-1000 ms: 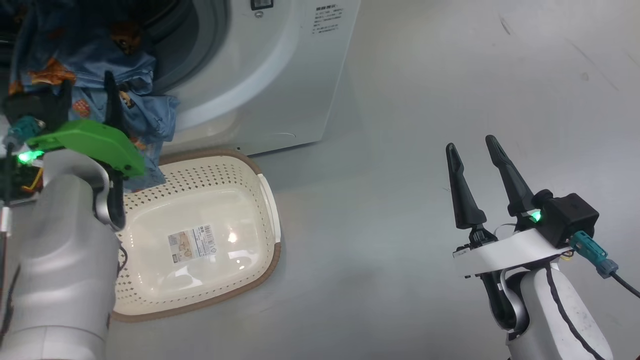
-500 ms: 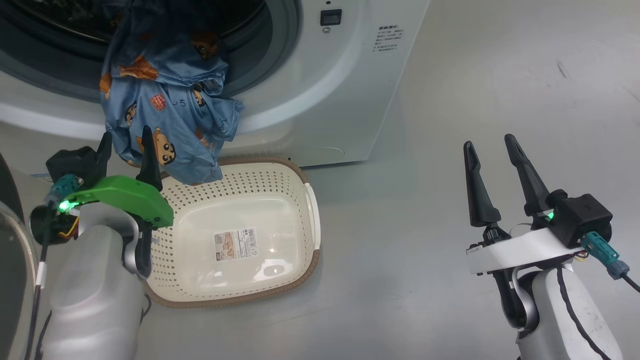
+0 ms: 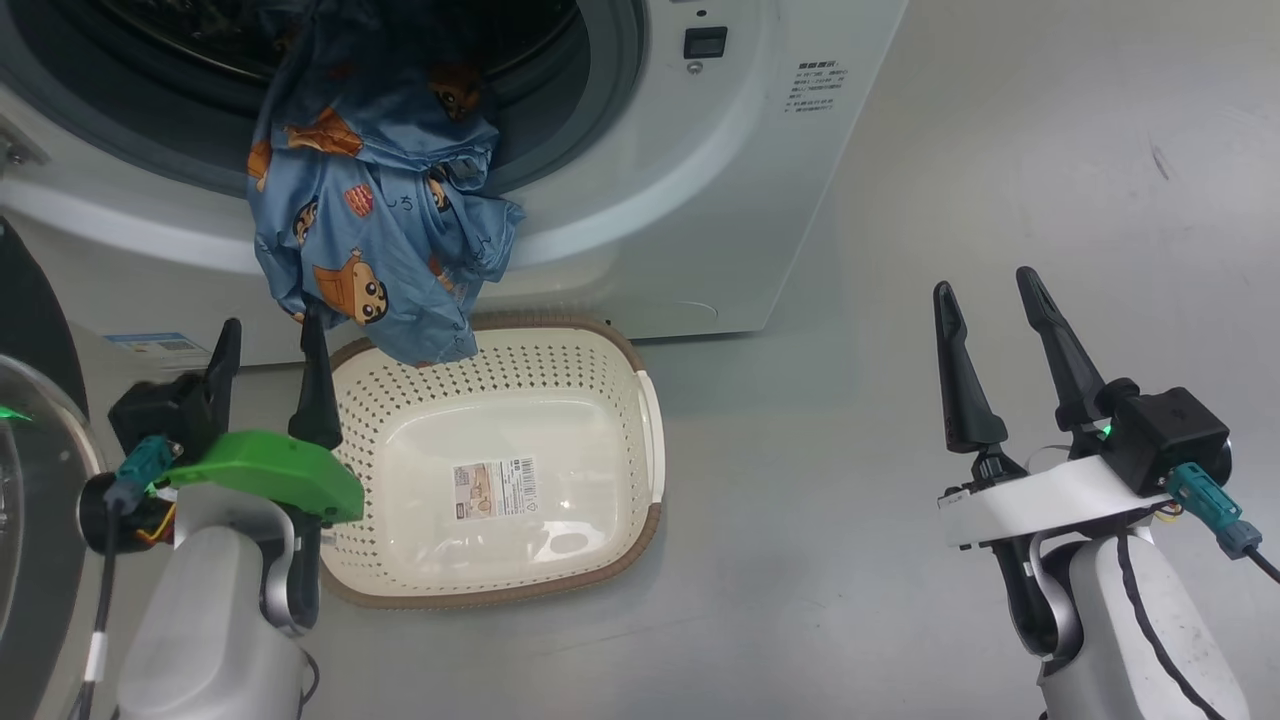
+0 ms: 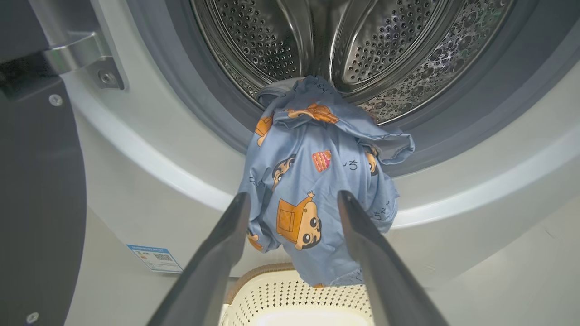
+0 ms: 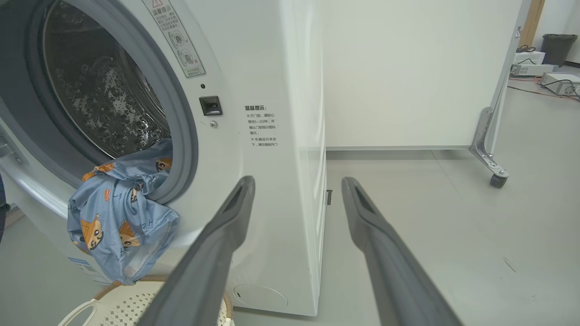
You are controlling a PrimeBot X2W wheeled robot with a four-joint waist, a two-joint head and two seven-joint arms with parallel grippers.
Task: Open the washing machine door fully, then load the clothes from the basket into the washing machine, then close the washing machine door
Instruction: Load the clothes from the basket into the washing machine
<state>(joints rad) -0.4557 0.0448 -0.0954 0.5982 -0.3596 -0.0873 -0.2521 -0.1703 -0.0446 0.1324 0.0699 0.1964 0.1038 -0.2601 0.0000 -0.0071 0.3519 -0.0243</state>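
Observation:
The washing machine stands with its mouth uncovered, and the washing machine door is swung out at the far left. The clothes, blue with cartoon prints, hang out of the drum over the grey gasket, and their lower end dangles just above the basket's far rim. The basket holds nothing but its label. My left gripper is open below and left of the hanging clothes, apart from them. My right gripper is open over bare floor, right of the machine.
A white partition panel on casters stands behind the machine's right side. Boxes and cables lie on the floor at the far right. Open grey floor lies between the basket and my right arm.
The head view has shifted, bringing more of the machine's mouth into sight. My left gripper has drawn back from the clothes, which stay hanging from the drum. The right arm holds still.

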